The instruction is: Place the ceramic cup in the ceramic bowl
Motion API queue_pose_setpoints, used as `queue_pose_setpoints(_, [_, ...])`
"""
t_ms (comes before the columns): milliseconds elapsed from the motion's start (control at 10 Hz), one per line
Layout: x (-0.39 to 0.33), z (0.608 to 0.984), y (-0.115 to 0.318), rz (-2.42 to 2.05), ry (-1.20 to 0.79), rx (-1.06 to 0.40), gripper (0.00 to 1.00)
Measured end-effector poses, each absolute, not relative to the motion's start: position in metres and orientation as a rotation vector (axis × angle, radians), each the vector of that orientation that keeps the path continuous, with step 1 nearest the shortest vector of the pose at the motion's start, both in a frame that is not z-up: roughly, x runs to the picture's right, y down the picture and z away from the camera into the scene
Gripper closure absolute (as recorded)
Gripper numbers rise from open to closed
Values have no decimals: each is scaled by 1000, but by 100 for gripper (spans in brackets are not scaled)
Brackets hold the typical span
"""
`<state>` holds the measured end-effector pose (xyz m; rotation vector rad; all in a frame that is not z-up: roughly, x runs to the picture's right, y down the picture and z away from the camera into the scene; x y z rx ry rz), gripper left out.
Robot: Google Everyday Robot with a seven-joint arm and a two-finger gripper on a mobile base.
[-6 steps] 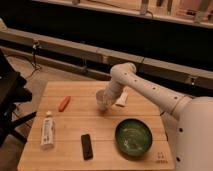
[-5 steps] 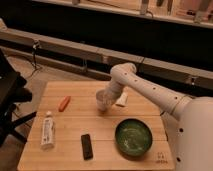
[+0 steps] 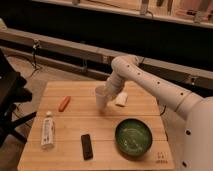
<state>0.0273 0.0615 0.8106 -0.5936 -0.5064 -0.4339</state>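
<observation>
Toward the far edge of the tabletop (image 3: 75, 125), near its middle, the tool (image 3: 107, 94) is clamped on the ceramic cup (image 3: 100, 98), so the grasp looks made; carrying it to the empty ceramic bowl (image 3: 134, 139) by the near right corner is left.

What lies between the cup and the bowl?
Only bare table, seen in the camera view. The end effector grips the cup, up-left of the bowl.

wooden table (image 3: 75, 120) | orange stick (image 3: 64, 103) | white bottle (image 3: 47, 131) lying flat | black bar (image 3: 87, 146) | white block (image 3: 121, 99)
</observation>
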Motion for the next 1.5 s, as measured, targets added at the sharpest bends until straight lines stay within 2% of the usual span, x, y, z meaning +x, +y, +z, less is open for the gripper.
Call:
queue_pose_setpoints(200, [29, 806, 63, -434, -510, -594, 100])
queue_pose_setpoints(500, [35, 778, 55, -435, -512, -599, 100])
queue_pose_setpoints(1500, [53, 758, 70, -404, -523, -614, 100])
